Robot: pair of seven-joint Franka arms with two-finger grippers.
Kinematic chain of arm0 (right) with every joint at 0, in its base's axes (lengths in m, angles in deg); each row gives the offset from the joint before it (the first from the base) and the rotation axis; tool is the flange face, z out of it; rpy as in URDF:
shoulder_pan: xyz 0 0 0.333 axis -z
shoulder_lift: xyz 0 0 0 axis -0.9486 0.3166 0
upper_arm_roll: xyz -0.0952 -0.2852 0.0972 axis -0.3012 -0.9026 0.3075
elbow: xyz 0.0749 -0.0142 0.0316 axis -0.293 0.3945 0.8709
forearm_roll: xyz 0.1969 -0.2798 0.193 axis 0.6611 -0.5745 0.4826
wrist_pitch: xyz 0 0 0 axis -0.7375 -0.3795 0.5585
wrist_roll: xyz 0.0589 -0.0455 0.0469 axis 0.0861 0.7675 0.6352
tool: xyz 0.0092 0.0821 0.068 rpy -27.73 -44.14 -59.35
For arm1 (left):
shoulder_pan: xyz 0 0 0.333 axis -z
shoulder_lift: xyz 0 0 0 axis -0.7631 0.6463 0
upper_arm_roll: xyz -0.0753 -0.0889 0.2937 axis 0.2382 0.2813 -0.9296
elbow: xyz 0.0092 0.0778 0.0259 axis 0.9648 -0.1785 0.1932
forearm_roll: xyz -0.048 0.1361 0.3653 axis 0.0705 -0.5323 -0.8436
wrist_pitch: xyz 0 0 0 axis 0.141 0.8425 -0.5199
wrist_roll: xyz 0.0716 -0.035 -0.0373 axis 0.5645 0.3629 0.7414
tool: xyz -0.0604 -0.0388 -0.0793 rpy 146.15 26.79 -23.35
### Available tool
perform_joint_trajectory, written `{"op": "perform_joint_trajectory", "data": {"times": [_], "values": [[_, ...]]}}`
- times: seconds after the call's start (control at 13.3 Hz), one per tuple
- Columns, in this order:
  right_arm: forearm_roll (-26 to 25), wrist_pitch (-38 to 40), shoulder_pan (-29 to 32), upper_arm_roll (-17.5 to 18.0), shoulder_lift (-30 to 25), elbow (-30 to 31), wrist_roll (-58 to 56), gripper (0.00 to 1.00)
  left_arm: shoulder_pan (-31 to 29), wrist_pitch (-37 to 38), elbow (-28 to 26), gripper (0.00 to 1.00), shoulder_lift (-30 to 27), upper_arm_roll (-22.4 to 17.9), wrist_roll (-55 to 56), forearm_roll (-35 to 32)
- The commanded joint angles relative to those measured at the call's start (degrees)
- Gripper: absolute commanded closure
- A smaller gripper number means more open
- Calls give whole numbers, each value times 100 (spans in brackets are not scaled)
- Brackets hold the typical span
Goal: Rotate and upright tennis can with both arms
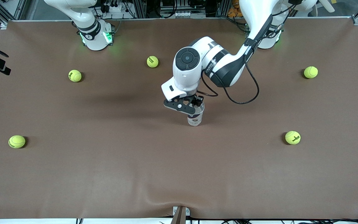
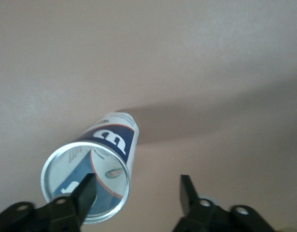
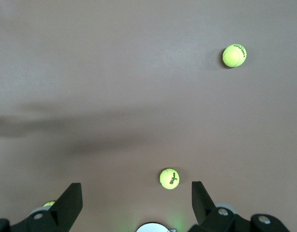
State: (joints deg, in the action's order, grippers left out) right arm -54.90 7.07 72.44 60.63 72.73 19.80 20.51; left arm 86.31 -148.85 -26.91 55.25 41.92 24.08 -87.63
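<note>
The can [image 1: 195,119] stands upright near the middle of the table [image 1: 135,174], open silver rim up, so the uprighting appears done. The left claw [image 2: 136,191] hangs just above it, fingers [image 2: 85,191] spread; one sits at the rim, and whether it touches cannot be told. What seems left is clearing this arm away. The right claw [image 3: 136,200] waits, open, high over the table. Five balls [image 1: 75,75] lie scattered.

The can [image 1: 195,119] stands mid-desk [image 1: 135,174] under the left gripper [image 1: 187,107]; five balls [image 1: 75,75] lie well apart toward the edges.
</note>
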Motion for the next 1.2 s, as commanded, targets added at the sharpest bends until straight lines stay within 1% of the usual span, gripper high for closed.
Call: {"op": "perform_joint_trajectory", "data": {"times": [0.0,0.22,0.38,0.53,0.67,0.82,0.97,1.05,1.12], "values": [[13,-17,-19,16,15,-44,90,0,-97,198,16,0,-478,-37,20,-140],[31,-17,-19,16,24,-44,98,0,-667,303,-37,0,-1128,-37,2,-149],[39,-17,-10,16,24,-44,98,0,-1071,672,-37,0,-1480,-28,-7,-97],[48,-17,-19,16,33,-44,98,0,-1598,1084,-37,0,-1831,-19,-15,-88],[48,-17,-19,16,59,-44,98,0,-2038,1620,-28,0,-2052,-19,-15,-88],[48,-17,-19,16,59,-44,98,0,-2390,2086,-20,0,-2140,-11,-50,-88],[40,-17,-19,16,59,-44,90,0,-2549,2298,-37,0,-2359,-45,-130,-123],[39,-17,-19,16,59,-44,98,0,-2611,2587,-46,0,-2439,-46,-156,-158],[48,-17,-19,16,59,-44,98,0,-2820,2755,-46,0,-2509,-37,-200,-167]]}}
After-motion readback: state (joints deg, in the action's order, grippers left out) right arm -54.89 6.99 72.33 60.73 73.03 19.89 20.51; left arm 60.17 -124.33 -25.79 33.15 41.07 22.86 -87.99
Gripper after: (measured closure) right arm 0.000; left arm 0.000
